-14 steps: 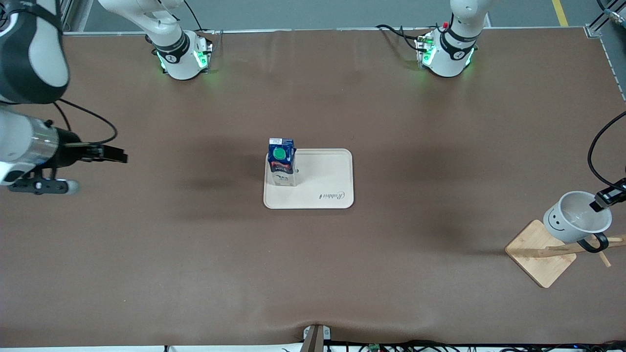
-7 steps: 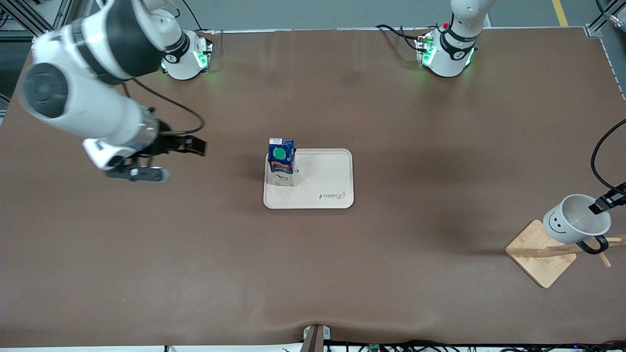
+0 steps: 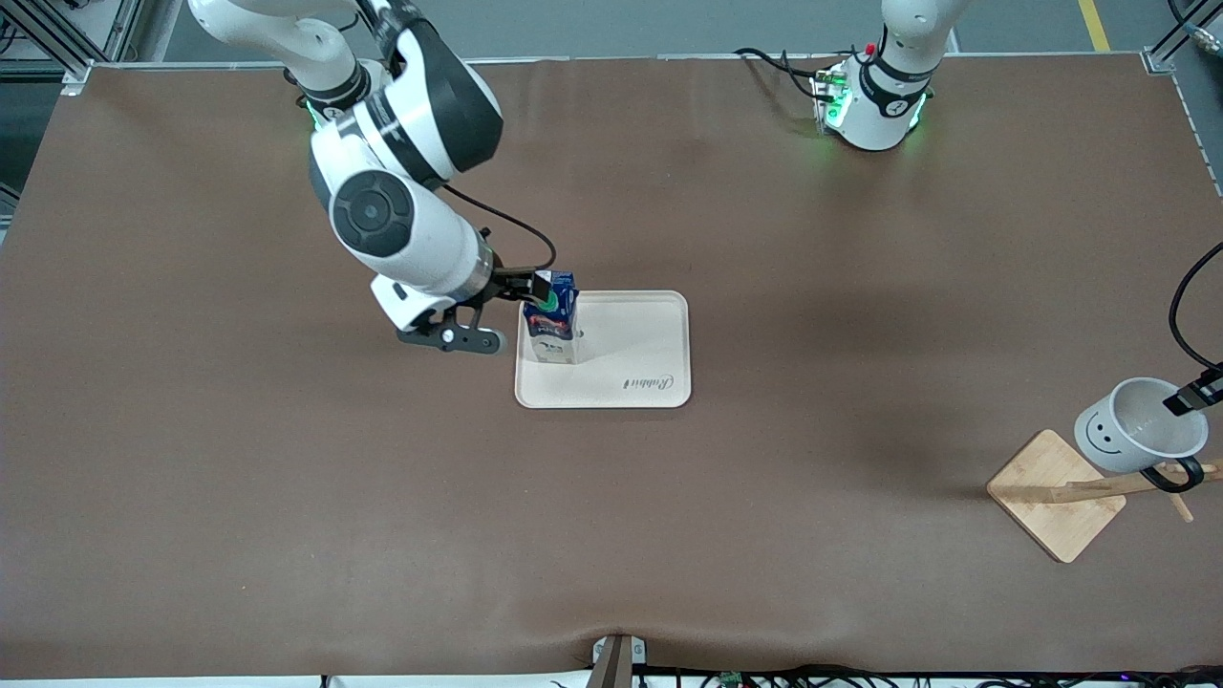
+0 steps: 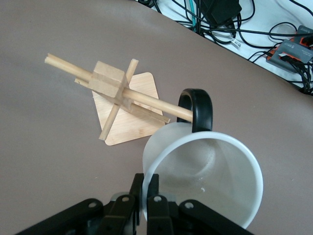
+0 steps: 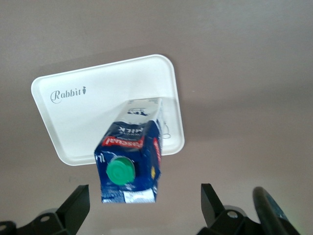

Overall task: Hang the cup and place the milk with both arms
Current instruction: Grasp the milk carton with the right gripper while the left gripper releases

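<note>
The cup (image 3: 1137,425) hangs tilted over the wooden rack (image 3: 1056,492) at the left arm's end of the table. My left gripper (image 3: 1194,394) is shut on its rim. In the left wrist view the fingers (image 4: 139,188) pinch the cup's (image 4: 205,176) wall, and the black handle (image 4: 195,108) sits at the tip of a rack peg (image 4: 146,98). The milk (image 3: 551,315) stands upright on the white tray (image 3: 640,354). My right gripper (image 3: 535,284) is open at the carton's top; its wrist view shows the milk (image 5: 132,156) between the spread fingers (image 5: 76,205), untouched.
The tray lies mid-table with "Rabbit" printed on it (image 5: 68,95). The rack's base (image 4: 129,110) is a flat wooden square with crossed pegs. Cables (image 4: 234,22) lie off the table edge by the rack. A cable (image 3: 1185,306) trails from the left wrist.
The right arm has swung in from its end of the table to the milk, gripper still open. The left gripper has shifted the cup slightly inward along the peg.
</note>
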`<action>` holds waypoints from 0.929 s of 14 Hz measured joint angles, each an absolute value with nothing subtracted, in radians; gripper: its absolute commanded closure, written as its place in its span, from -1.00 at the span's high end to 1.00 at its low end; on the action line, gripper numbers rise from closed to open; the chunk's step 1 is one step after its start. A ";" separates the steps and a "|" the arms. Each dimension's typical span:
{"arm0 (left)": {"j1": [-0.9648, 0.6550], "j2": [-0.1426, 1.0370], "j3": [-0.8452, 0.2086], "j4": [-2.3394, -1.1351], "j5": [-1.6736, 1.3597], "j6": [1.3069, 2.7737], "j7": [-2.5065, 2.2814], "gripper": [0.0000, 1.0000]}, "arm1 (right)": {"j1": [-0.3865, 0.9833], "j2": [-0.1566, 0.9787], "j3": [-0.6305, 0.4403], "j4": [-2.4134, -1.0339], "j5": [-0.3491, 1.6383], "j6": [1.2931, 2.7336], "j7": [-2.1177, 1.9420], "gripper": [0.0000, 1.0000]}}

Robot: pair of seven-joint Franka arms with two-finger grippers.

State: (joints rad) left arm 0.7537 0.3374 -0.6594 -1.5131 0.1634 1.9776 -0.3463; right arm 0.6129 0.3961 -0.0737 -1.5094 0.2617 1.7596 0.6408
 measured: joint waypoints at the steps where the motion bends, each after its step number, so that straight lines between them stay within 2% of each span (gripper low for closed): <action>1: 0.756 0.339 -0.659 -1.515 0.159 1.978 -0.346 -1.00 | 0.616 0.409 -0.074 -1.510 0.265 1.765 0.641 1.00; 7: 0.781 0.364 -0.659 -1.521 0.124 1.979 -0.344 -1.00 | 0.666 0.469 -0.074 -1.511 0.268 1.814 0.641 1.00; 8: 0.782 0.368 -0.659 -1.521 0.124 1.980 -0.344 -0.83 | 0.671 0.477 -0.074 -1.511 0.268 1.820 0.641 1.00; 9: 0.783 0.370 -0.659 -1.522 0.124 1.981 -0.344 -0.22 | 0.677 0.484 -0.074 -1.511 0.268 1.826 0.641 1.00; 10: 0.784 0.371 -0.659 -1.523 0.124 1.980 -0.343 0.57 | 0.682 0.488 -0.074 -1.514 0.268 1.834 0.641 1.00; 11: 0.785 0.373 -0.659 -1.524 0.124 1.980 -0.339 1.00 | 0.687 0.490 -0.074 -1.518 0.268 1.845 0.641 1.00; 13: 0.785 0.379 -0.659 -1.525 0.124 1.981 -0.333 1.00 | 0.699 0.495 -0.074 -1.532 0.268 1.870 0.641 1.00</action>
